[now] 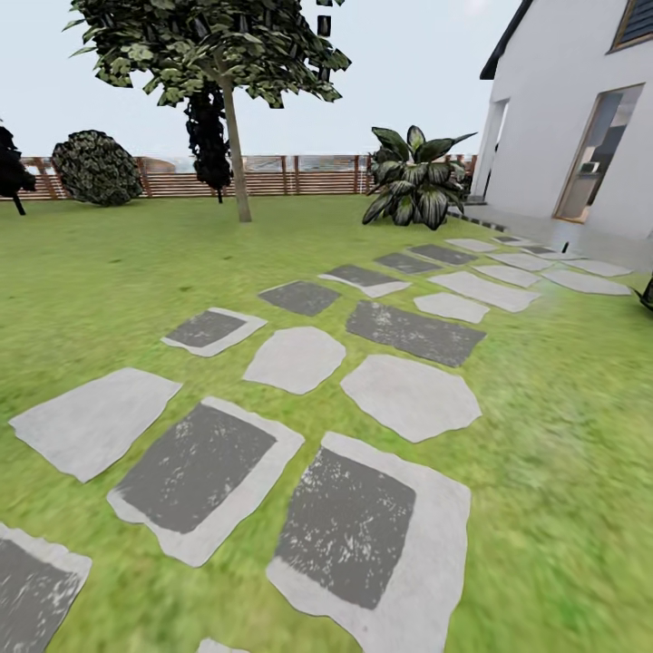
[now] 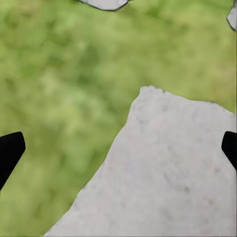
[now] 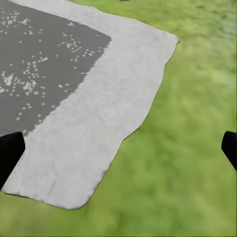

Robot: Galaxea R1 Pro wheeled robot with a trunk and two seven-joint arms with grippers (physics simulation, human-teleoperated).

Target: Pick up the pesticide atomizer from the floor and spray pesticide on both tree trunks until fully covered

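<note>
One tall tree (image 1: 209, 45) stands at the back of the lawn, its bare pale tree trunk (image 1: 238, 159) rising straight from the grass. The pesticide atomizer is out of view. Pale grey stepping slabs (image 1: 295, 358) of the floor cross the grass toward the house. My left gripper (image 2: 118, 148) hangs open over the edge of a pale slab (image 2: 163, 182) and grass, with nothing between its black fingertips (image 2: 10, 150). Over a slab with a dark grey centre (image 3: 44, 64), my right gripper (image 3: 118, 150) is likewise open and holds nothing.
A slatted wooden fence (image 1: 272, 177) closes the far side of the garden. A round dark bush (image 1: 97, 168), a narrow dark tree (image 1: 209, 136) and a striped-leaf palm (image 1: 415, 180) stand along it. A white house (image 1: 571, 118) with a doorway is at the right. A tiny dark object (image 1: 565, 246) stands on the paving there.
</note>
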